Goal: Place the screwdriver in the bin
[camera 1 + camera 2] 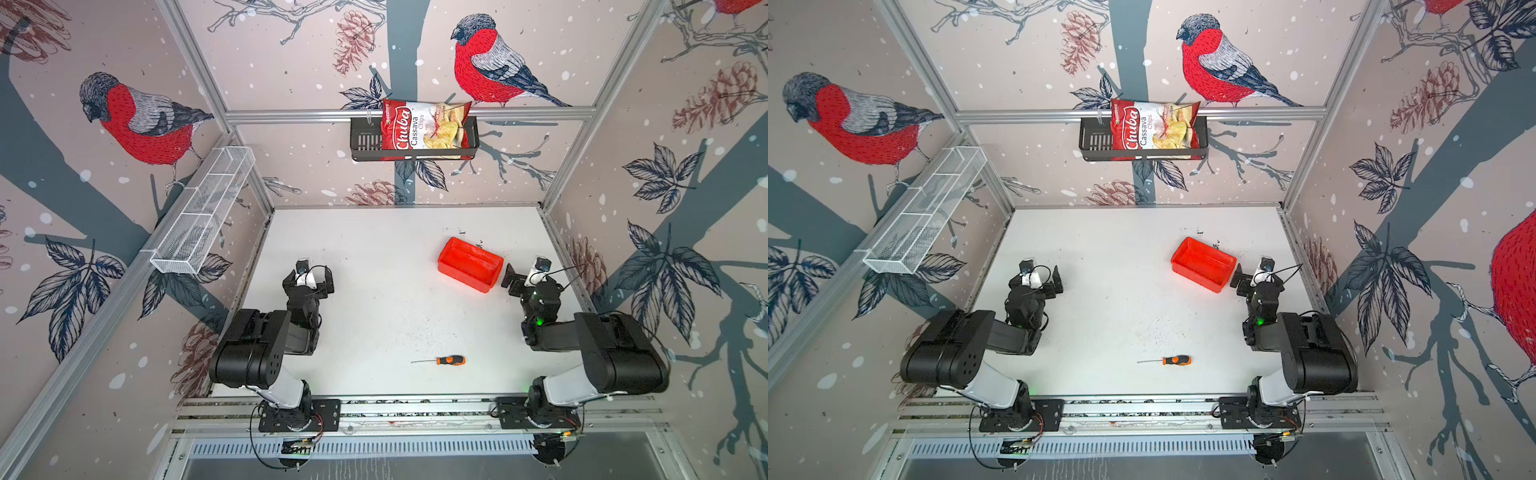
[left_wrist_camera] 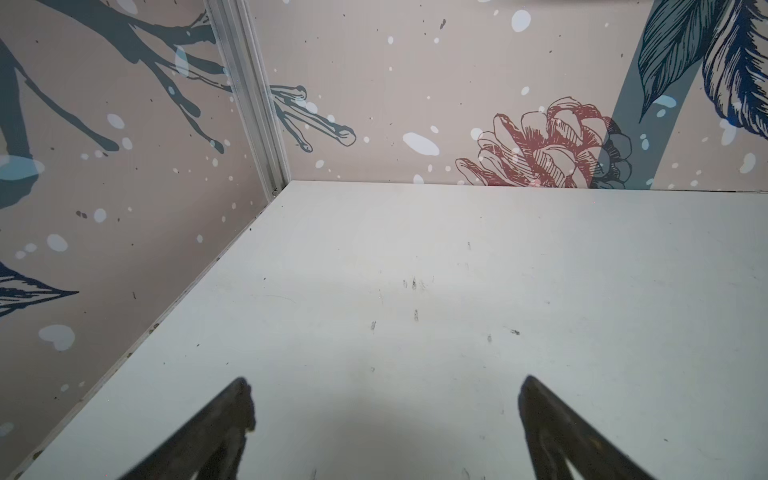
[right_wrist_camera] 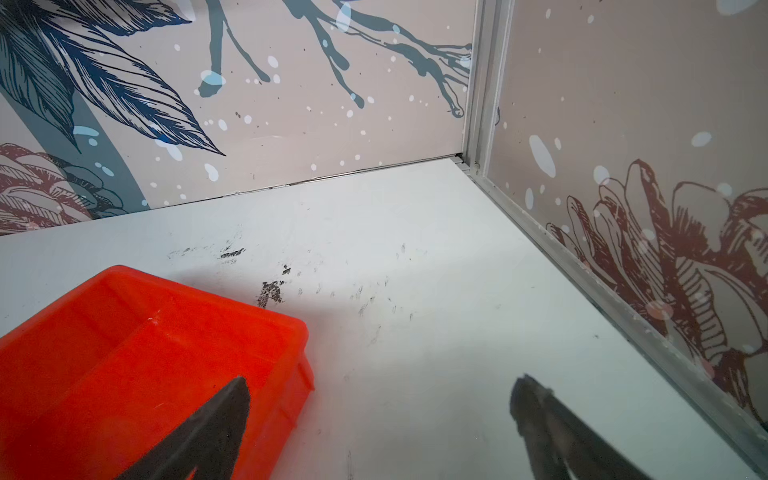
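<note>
One "Chuba Cassava Chips" bag [image 1: 424,126] in black basket [image 1: 365,142]

A red-and-white Chuba cassava chips bag [image 1: 419,126] sits in a black metal basket [image 1: 365,143] on the back wall. A white wire-mesh shelf [image 1: 203,216] hangs on the left wall.

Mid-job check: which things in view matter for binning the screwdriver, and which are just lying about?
Job: screwdriver, lying loose on the table; red bin, empty.
Just lying about: chips bag in the black wall basket; white wire-mesh shelf on the side wall.
</note>
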